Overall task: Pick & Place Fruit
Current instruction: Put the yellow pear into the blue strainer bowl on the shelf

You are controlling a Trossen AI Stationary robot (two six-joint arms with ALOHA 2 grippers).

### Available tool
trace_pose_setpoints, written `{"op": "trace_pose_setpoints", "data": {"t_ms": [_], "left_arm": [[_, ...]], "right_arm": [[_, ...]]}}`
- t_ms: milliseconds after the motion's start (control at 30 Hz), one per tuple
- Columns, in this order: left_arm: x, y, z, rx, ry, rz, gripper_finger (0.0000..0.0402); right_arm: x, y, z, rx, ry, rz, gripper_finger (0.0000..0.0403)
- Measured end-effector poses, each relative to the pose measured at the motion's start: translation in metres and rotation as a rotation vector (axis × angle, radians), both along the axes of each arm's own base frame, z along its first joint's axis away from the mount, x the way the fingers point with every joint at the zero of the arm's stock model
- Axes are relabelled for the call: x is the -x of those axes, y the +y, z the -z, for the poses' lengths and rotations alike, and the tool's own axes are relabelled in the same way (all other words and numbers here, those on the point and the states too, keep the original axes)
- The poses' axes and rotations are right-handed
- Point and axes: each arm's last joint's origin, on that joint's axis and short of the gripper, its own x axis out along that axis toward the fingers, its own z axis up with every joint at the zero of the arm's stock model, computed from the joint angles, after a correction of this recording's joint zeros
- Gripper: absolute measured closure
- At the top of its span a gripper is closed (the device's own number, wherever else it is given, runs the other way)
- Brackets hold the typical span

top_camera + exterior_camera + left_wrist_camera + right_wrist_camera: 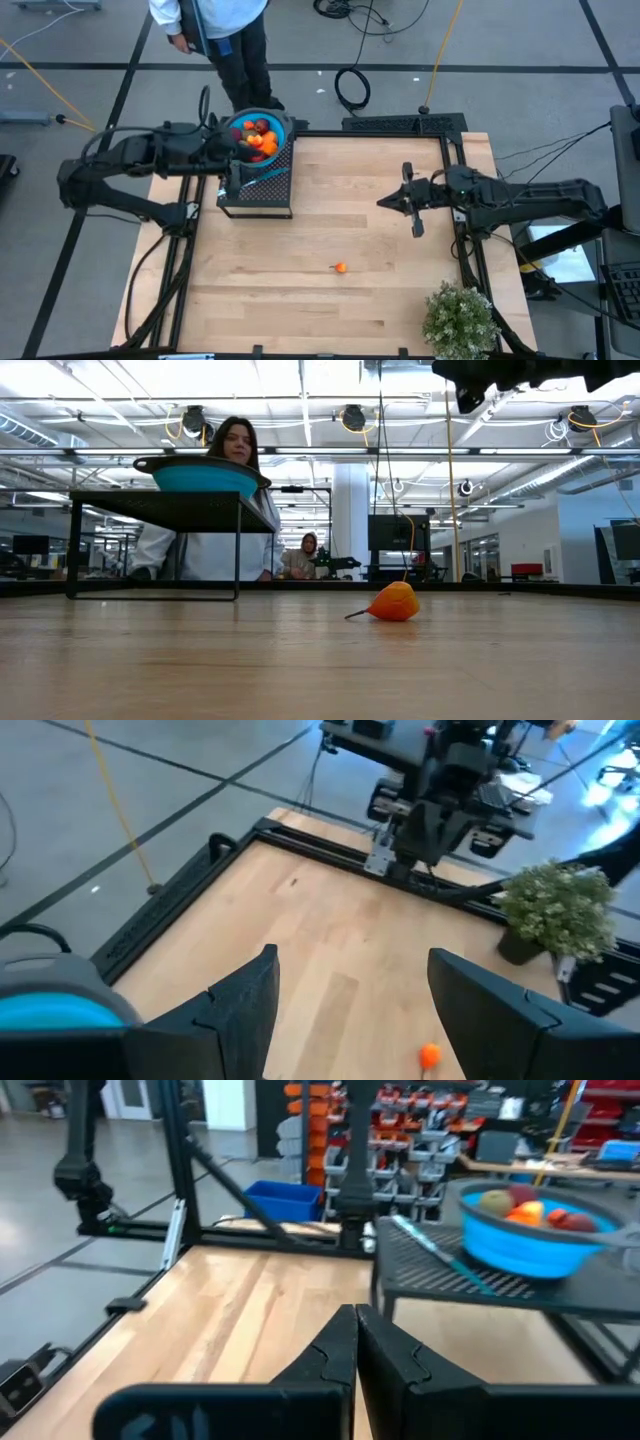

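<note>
most fruit (258, 138) already sits in the blue bowl (278, 122) at 11 o'clock; one orange piece (341, 267) remains mid-worktop. left gripper (236, 158) released over the bowl; right gripper (389, 201) clenched, empty.

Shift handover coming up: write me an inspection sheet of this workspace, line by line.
Surface: pale wooden table top, black frame around it.
Job's things: blue bowl holding mixed toy fruits, on a black mesh stand; one small orange fruit lies alone on the wood.
Clutter: bushy green potted plant at a table corner; thin silvery-blue utensil on the stand beside the bowl.
Grippers: left claw open, empty, by the bowl; right claw shut, empty, above the table.
Cables: black coils and a yellow lead on the floor.
Surroundings: person standing behind the bowl.
</note>
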Motion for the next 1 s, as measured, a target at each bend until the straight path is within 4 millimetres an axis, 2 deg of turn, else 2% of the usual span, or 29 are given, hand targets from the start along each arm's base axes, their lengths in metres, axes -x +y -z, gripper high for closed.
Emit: {"op": "trace_pose_setpoints", "data": {"t_ms": [133, 233, 500, 867, 1000], "left_arm": [[-0.004, -0.013, 0.001, -0.006, -0.039, 0.054, 0.0148], [-0.010, -0.023, 0.008, -0.012, -0.056, 0.089, 0.0165], [-0.018, -0.045, 0.028, -0.010, -0.064, 0.160, 0.0247], [-0.009, -0.076, 0.030, -0.092, -0.051, 0.213, 0.0358], [-0.007, -0.087, 0.040, -0.117, -0.032, 0.207, 0.0396]], "right_arm": [[-0.006, 0.008, 0.005, -0.007, 0.032, -0.041, 0.0403], [-0.012, 0.015, 0.007, -0.009, 0.025, -0.076, 0.0403], [-0.035, 0.029, 0.002, -0.004, 0.088, -0.138, 0.0403], [-0.066, 0.053, -0.004, 0.030, 0.184, -0.221, 0.0403], [-0.073, 0.059, -0.003, 0.035, 0.200, -0.240, 0.0403]]}}
